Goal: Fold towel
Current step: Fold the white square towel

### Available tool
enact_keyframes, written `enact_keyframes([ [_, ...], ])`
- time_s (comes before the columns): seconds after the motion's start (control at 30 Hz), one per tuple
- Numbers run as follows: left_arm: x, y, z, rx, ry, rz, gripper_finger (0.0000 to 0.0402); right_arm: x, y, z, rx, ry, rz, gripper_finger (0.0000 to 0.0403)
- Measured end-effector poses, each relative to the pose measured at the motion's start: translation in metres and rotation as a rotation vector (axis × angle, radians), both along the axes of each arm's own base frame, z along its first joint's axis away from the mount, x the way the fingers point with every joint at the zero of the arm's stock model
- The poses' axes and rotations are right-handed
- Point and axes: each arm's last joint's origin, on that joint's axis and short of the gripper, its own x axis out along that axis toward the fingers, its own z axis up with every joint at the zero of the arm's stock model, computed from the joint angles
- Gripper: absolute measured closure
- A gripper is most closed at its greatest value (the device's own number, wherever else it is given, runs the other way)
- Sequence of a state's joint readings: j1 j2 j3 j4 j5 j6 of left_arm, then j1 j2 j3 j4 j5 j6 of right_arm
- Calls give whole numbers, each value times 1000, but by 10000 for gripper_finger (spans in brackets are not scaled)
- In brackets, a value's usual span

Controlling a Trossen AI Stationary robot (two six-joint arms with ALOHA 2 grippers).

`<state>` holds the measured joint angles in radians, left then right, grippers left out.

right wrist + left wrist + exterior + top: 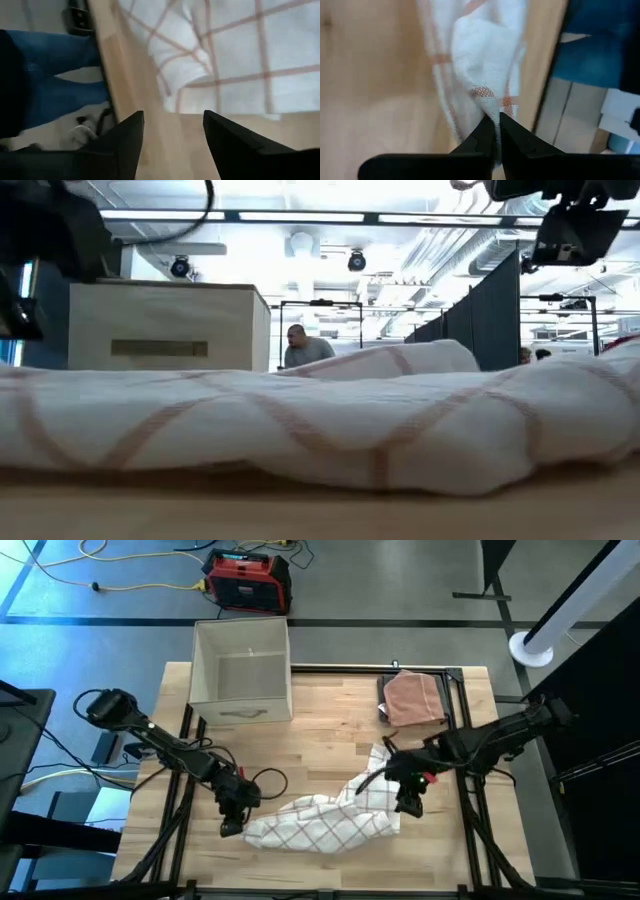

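Observation:
A white towel (325, 822) with a thin red check lies bunched on the wooden table near its front edge; it fills the low view (320, 420). My left gripper (232, 827) stands at the towel's left end, shut on it. My right gripper (408, 805) hovers at the towel's right end, open with nothing between its fingers; in the right wrist view the towel (235, 55) lies ahead of the fingers. My left gripper pinches a bunched corner of the towel (492, 107) at its left end between its two fingers. The fingers come from above, pointing down. The rest of the towel lies on the table, slack.
A beige open box (242, 673) stands at the table's far edge. A folded pinkish cloth (412, 698) lies at the far right. A red and black case (248, 580) sits on the floor beyond the table. People show in the room behind.

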<state>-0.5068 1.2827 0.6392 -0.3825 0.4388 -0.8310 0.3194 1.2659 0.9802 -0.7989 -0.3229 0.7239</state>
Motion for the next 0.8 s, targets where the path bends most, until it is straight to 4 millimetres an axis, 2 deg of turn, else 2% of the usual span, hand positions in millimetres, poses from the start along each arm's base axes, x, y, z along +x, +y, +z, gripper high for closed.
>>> enact_keyframes([
  [0.1,-1,-1,5,12,-72,-23,397,6,4,-6,-163,-105,-12,210],
  [0.2,2,2,6,106,-149,17,397,21,3,-20,-343,-204,-25,210],
  [0.27,3,5,4,145,-170,43,397,32,0,-33,-388,-218,-45,210],
  [0.43,4,11,1,205,-187,68,397,45,-3,-72,-412,-73,-28,210],
  [0.67,5,18,-3,300,-212,96,397,54,-9,-125,-470,122,-3,210],
  [0.8,10,35,0,483,-241,130,397,60,-41,-135,-645,175,-84,211],
])
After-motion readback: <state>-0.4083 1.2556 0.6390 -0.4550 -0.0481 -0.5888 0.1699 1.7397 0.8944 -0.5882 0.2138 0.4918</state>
